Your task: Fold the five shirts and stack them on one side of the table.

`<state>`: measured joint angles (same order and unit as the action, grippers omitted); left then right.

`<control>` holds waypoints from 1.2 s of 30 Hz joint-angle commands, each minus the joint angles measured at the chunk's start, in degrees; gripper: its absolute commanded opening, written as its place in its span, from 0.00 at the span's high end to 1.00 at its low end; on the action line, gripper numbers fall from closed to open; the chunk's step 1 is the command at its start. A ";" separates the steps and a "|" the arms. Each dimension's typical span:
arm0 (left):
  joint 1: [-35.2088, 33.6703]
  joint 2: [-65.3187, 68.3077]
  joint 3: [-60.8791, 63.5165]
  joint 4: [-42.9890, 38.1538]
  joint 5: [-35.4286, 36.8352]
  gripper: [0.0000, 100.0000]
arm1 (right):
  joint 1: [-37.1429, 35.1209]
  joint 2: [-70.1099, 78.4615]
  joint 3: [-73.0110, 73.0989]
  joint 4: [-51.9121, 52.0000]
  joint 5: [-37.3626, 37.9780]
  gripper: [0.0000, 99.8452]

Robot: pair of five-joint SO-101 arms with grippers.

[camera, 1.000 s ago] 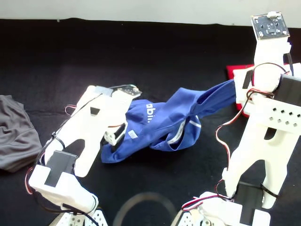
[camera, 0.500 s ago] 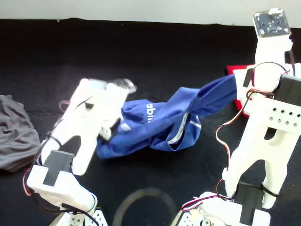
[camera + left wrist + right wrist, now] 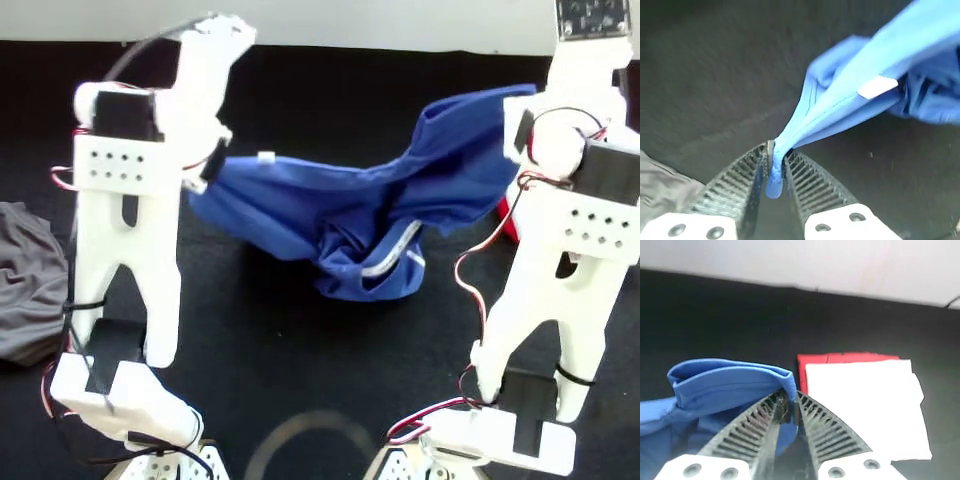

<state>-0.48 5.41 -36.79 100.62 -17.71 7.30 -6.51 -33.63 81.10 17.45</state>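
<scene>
A blue shirt (image 3: 360, 205) hangs stretched between the two raised arms over the black table, its middle sagging in a bunch (image 3: 368, 262). My left gripper (image 3: 774, 165) is shut on one corner of the blue shirt (image 3: 850, 95), at the left in the high view (image 3: 205, 170). My right gripper (image 3: 785, 412) is shut on the other edge of the blue shirt (image 3: 725, 385), at the right in the high view (image 3: 520, 125). A folded white shirt (image 3: 865, 405) lies on a folded red shirt (image 3: 840, 359) beyond the right gripper.
A crumpled grey shirt (image 3: 28, 285) lies at the table's left edge, also seen as grey cloth (image 3: 665, 185) under the left gripper. A pale wall (image 3: 840, 265) runs behind the table's far edge. Both arm bases stand at the near edge.
Both arms have risen, the left one much more, lifting the blue shirt off the table and spreading it out between them.
</scene>
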 commanded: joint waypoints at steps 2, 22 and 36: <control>-1.19 -5.32 -8.13 0.35 0.70 0.99 | -1.01 -3.12 -12.18 -0.48 -0.44 0.99; -1.45 -26.42 -17.63 -0.18 0.44 0.99 | -0.84 -17.36 -30.11 -5.49 -0.35 0.99; -3.56 -26.51 -20.35 -2.64 0.35 0.99 | -0.84 -11.82 -29.85 -16.84 5.71 0.99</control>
<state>-2.42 -20.35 -54.37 99.47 -17.80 6.51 -19.08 -62.29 67.74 22.46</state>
